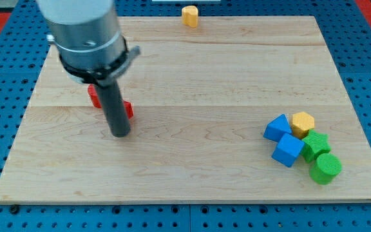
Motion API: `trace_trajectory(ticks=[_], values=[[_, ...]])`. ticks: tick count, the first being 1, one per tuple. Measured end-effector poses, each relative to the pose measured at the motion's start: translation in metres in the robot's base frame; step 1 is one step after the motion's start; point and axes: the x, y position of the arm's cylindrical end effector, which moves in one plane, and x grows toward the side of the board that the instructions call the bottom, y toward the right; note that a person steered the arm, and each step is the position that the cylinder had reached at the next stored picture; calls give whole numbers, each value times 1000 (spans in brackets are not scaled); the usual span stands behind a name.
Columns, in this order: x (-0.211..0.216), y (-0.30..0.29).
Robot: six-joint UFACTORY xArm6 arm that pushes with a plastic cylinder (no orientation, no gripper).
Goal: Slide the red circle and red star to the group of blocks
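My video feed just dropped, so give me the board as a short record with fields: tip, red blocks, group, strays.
tip: my tip on the board's left half, just below the red blocks
red blocks: two red pieces partly hidden behind the rod; shapes cannot be told
group: lower right; blue triangle, blue cube, yellow hexagon, green star, green cylinder
strays: yellow block at the board's top edge
reds in group: no

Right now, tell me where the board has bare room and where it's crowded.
Bare: the wide middle between my tip and the blue cube, and the bottom strip. The top edge holds only a yellow block. Crowded: the right cluster, with another blue block, yellow hexagon, green star, green cylinder; and red blocks behind my rod.
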Motion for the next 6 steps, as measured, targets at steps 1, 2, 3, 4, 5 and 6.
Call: trace_trajectory(ticks=[1,2,3,4,5,6], values=[[-9,-80],[-94,-125],[-141,-123],[-92,-78],[-17,-9],[26,35]])
